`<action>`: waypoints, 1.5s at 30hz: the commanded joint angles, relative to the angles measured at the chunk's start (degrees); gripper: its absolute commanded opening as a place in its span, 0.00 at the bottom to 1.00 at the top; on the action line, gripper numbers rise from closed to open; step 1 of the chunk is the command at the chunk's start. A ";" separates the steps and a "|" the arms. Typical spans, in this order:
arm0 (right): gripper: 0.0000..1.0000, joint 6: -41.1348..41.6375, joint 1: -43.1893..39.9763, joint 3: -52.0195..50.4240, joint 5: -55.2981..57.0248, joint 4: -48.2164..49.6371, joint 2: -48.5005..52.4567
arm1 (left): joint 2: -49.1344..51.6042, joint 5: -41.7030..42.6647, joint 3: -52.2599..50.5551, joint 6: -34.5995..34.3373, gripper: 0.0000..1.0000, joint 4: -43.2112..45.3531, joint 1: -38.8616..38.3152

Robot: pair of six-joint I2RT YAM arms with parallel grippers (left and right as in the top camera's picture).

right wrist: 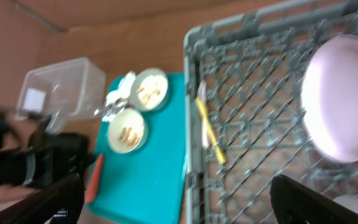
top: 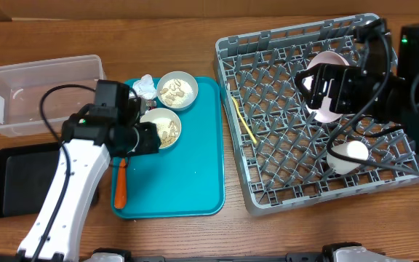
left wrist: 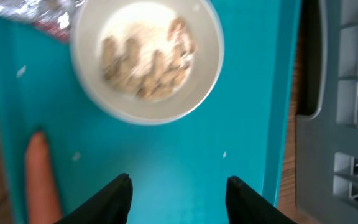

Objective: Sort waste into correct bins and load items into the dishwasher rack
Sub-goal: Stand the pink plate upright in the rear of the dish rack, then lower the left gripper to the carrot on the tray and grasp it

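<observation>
On the table seen from overhead, the left arm (top: 71,175) reaches over the teal tray (top: 188,182), its wrist just beside the nearer bowl (top: 164,128) of beige food crumbs (top: 169,132). The farther bowl (top: 177,89) sits behind it, with the crumpled napkin (top: 145,86) touching its left side. The carrot (top: 121,182) lies along the tray's left edge. The clear tub (top: 38,94) and the black tray (top: 20,182) stand left of the teal tray. The right arm (top: 369,73) hangs over the grey rack (top: 228,54), covering part of the pink plate (top: 327,109). The white cup (top: 348,155) rests in the rack nearer the front, and the yellow spoon (top: 242,120) lies by the rack's left wall.

From the left wrist, the left gripper (left wrist: 179,199) stands spread with nothing between its fingers (left wrist: 114,199). The crumb bowl sits beyond the fingertips, apart from them. The carrot is just outside the left finger, and the silver foil wrapper (left wrist: 36,9) peeks in at the top corner.

From the right wrist, the right gripper (right wrist: 182,205) is spread wide and holds nothing. The plate leans in the rack, ahead of the right finger (right wrist: 309,202) and apart from it. The spoon lies on the lattice with the white fork (right wrist: 202,115) alongside. A pale patch (right wrist: 35,98) on the tub wall is too blurred to read.
</observation>
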 commanded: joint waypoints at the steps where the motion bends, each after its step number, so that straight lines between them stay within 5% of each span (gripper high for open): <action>1: 0.96 0.35 0.22 -0.13 -3.65 -0.85 0.70 | 2.93 1.57 -0.28 2.21 0.51 2.58 -2.75; 11: 0.96 0.37 0.22 -0.13 -3.65 -3.06 0.79 | 4.37 -8.83 -0.04 0.83 0.52 0.44 -6.08; 22: 0.95 0.35 0.22 -1.05 -3.63 -3.76 0.94 | 4.39 -8.81 -0.04 -1.53 0.53 -4.00 2.56; 34: 0.95 0.31 0.22 -2.27 -3.63 -3.61 1.31 | 4.39 -11.65 -0.07 -5.53 0.51 -8.39 3.21; 39: 0.95 0.09 0.22 -2.27 -3.56 -4.09 1.31 | 4.39 -18.58 -0.20 -14.10 0.57 -11.19 3.23; 45: 0.95 0.11 0.22 -2.27 0.39 -5.88 1.31 | 4.55 -18.95 -3.85 -11.85 0.63 -5.99 3.23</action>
